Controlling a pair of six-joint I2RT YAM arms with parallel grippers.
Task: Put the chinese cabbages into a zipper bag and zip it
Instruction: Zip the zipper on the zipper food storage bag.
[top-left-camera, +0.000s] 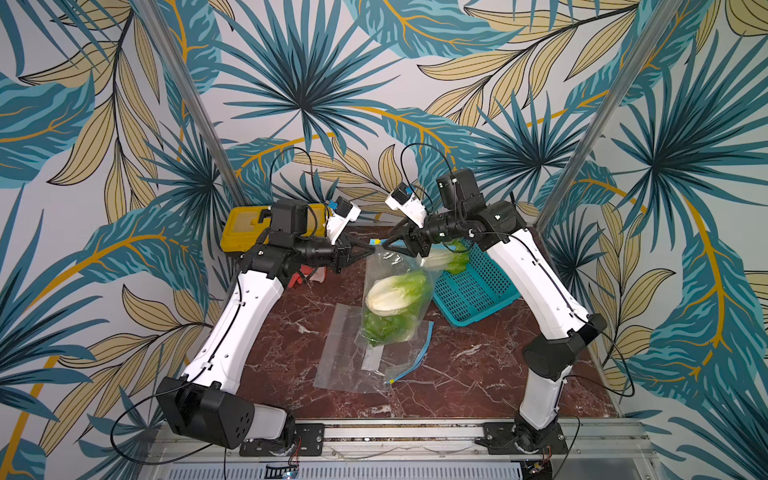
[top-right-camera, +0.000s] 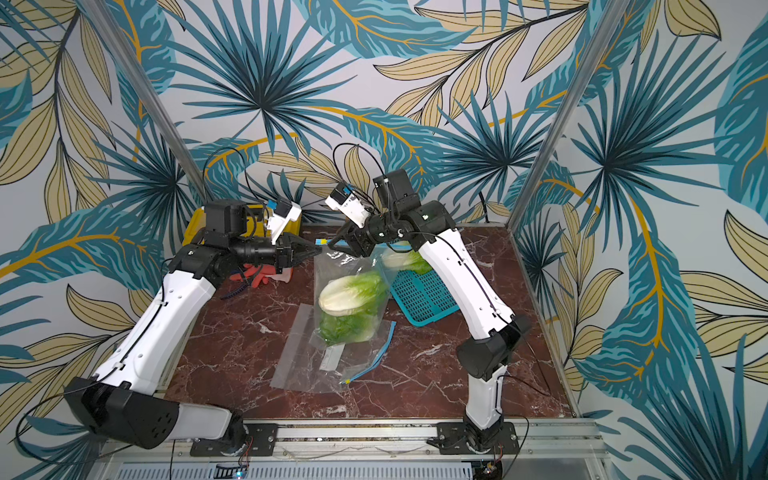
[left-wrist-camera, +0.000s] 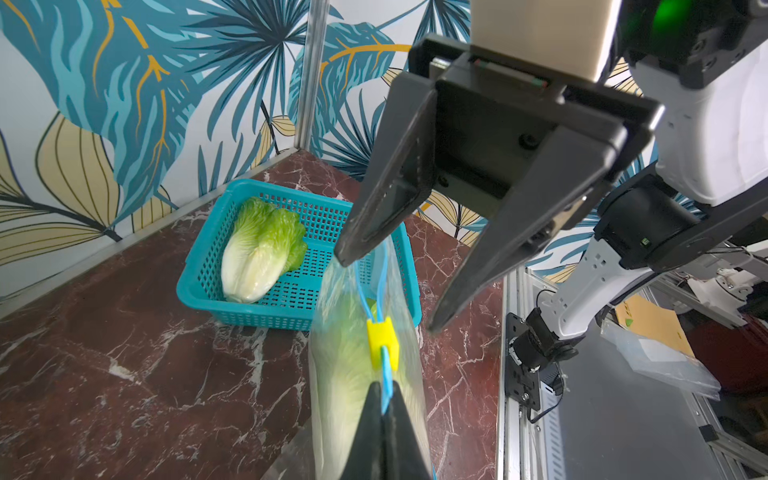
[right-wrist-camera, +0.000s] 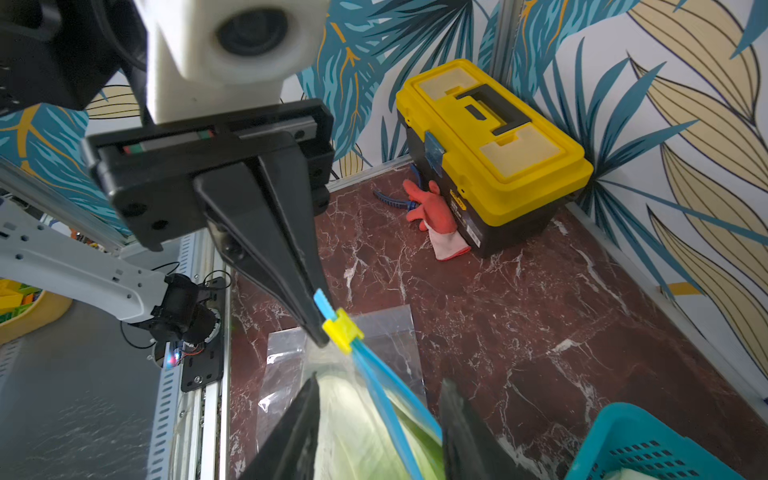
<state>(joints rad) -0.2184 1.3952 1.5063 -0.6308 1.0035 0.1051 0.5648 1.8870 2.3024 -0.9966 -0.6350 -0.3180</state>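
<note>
On counter (top-left-camera: 478, 374), at 3 o'clock of bag (top-left-camera: 386, 266): basket (top-left-camera: 473, 286) with one cabbage (left-wrist-camera: 257, 249) not yet loaded. Bag hung upright, apparently two cabbages (top-left-camera: 392, 293) inside, mouth unzipped. Left tool (top-left-camera: 372, 249) clamped on zip strip (left-wrist-camera: 386, 374); right tool (left-wrist-camera: 390, 293) open-jawed at bag mouth. Slider (left-wrist-camera: 381, 340) just beside left tool. Remaining: load third head, then zip shut.

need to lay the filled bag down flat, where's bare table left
Widest bare marble lies between the flat spare bag and the right arm, in front of the basket. A narrower strip runs between the left arm and that bag. The back is crowded: toolbox with glove, basket, left gripper and right gripper at the hanging bag.
</note>
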